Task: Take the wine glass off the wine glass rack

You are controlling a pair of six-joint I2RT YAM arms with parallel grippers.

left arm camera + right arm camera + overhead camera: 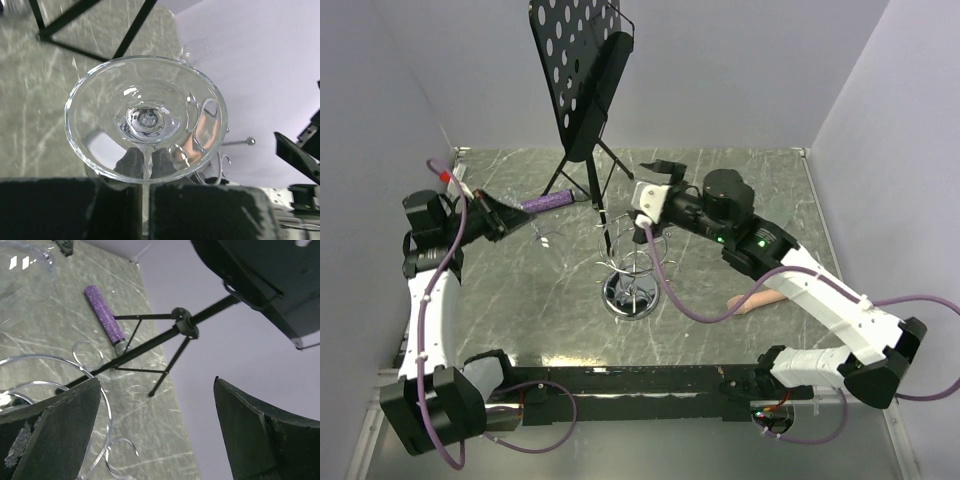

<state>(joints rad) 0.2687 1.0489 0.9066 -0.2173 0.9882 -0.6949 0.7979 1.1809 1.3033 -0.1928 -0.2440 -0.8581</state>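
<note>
left gripper (145, 186) pinched tight on the stem of the clear wine glass (146, 120) | glass held out at 10 o'clock of the chrome wire wine glass rack (628, 290) | right gripper (155, 382) spread wide, holding nothing, at rack's 1 o'clock by the black metal tripod (182, 325)

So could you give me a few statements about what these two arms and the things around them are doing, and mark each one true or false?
1. The left gripper is shut on the stem of the wine glass. True.
2. The right gripper holds a second glass. False: its jaws stand wide open with nothing between them.
3. A purple cylinder lies on the table by the legs of the music stand. True.
4. The music stand lies flat on the table. False: it stands upright on its tripod, behind the wine glass rack.
</note>
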